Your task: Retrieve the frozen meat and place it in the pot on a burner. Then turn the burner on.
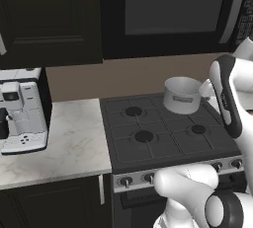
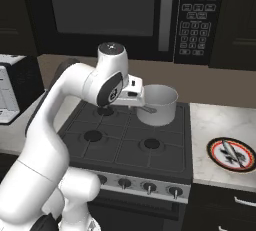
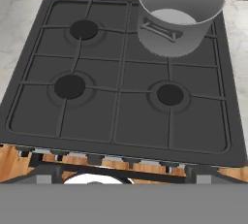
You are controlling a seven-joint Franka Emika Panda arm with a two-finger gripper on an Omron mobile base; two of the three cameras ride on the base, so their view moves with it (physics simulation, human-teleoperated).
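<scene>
The silver-grey pot (image 3: 179,17) stands upright on the stove's back right grate, its small handle facing the front, and its inside looks bare. It also shows as the pot (image 1: 182,95) and the pot (image 2: 157,105). Three black burner caps are uncovered: back left burner (image 3: 83,29), front left burner (image 3: 69,86), front right burner (image 3: 170,94). The pot hides the fourth burner. My gripper (image 2: 135,95) hangs above the stove, just left of the pot, looking down on the cooktop. Its fingers are spread apart. The frozen meat is on the round disc on the right counter.
A row of knobs (image 2: 148,187) runs along the stove's front. A coffee machine (image 1: 22,118) sits on the marble counter (image 1: 74,143) to the left. A round red-rimmed disc (image 2: 231,154) lies on the right counter. A microwave (image 2: 125,10) hangs overhead.
</scene>
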